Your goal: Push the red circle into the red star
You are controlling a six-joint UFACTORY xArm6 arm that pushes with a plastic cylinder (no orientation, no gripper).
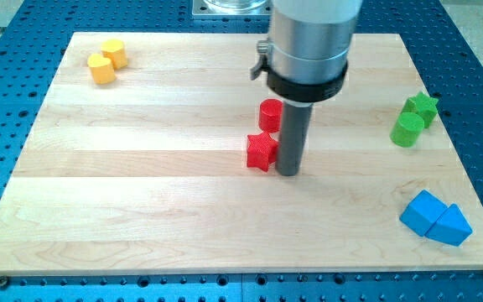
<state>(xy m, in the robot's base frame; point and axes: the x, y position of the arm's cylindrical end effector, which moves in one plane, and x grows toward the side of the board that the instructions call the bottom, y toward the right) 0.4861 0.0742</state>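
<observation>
The red circle (pixel 270 115) stands near the middle of the wooden board (pixel 141 168). The red star (pixel 261 152) lies just below it, and the two touch or nearly touch. My tip (pixel 288 172) rests on the board right beside the star's right side, below and slightly right of the circle. The rod and the grey arm body hide part of the circle's right edge.
Two yellow blocks (pixel 107 60) sit at the view's top left. A green star (pixel 423 107) and green circle (pixel 407 130) sit at the right. Two blue blocks (pixel 434 218) lie at the bottom right. A blue perforated table surrounds the board.
</observation>
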